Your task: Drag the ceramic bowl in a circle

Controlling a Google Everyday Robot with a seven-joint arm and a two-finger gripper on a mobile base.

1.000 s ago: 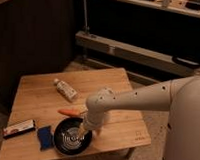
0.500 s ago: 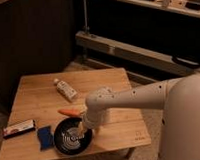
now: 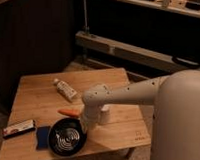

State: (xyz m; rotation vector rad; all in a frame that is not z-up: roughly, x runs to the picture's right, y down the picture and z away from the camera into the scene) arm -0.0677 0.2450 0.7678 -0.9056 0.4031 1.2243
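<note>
Dim room here, dark shelving (image 3: 146, 26) across the back and a pale wooden counter (image 3: 37, 97) in the low light. The ceramic bowl (image 3: 66, 138) sits at the counter's front edge, left of centre, its pale rings showing inside the glossy black. The white arm (image 3: 135, 91) reaches in from the right and bends down, and the tool (image 3: 85, 127) is right at the bowl's right-hand rim. It looks to be touching the rim, though the arm's wrist covers the contact, and I cannot tell whether the tool is apart or together. An orange carrot (image 3: 69, 112) lies just behind the bowl. A small white cup (image 3: 105, 115) stands just right of the wrist. A blue sponge (image 3: 42, 136) sits against the bowl's left side, with a flat packet (image 3: 19, 128) further left. A white tube (image 3: 65, 89) lies well back, near the counter's middle.
</note>
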